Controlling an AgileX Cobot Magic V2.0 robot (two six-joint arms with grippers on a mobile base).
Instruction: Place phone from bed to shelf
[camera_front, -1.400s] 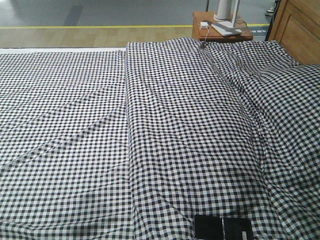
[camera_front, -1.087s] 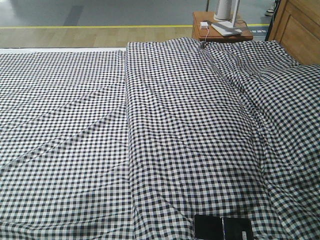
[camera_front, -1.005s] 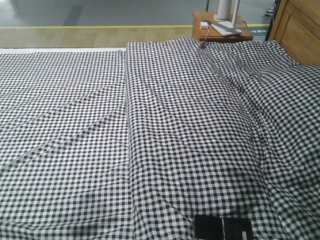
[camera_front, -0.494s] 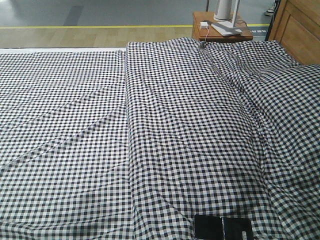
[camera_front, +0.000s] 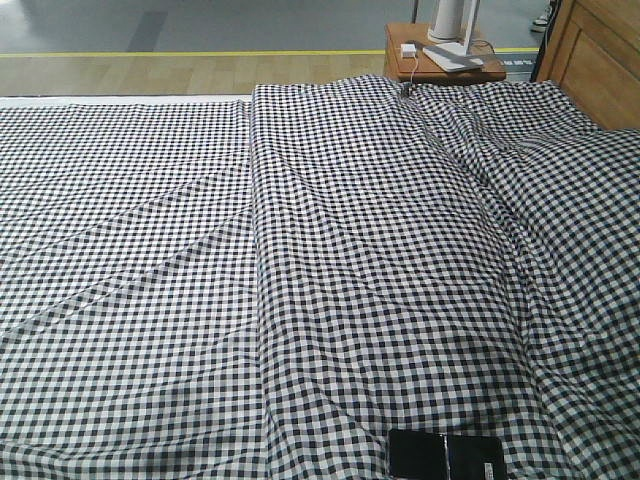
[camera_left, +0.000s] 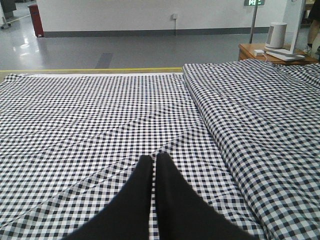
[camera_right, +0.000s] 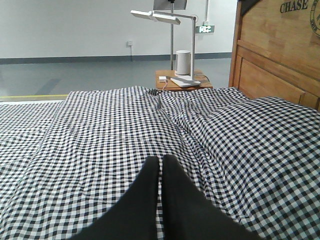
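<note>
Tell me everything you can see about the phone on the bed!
The phone is a thin, glossy black slab lying flat on the black-and-white checked bed, at the front view's bottom edge, which cuts off its near side. A pale line crosses its middle, and a small white sticker sits near its end at the picture's right. Only the fabric touches it.
</note>
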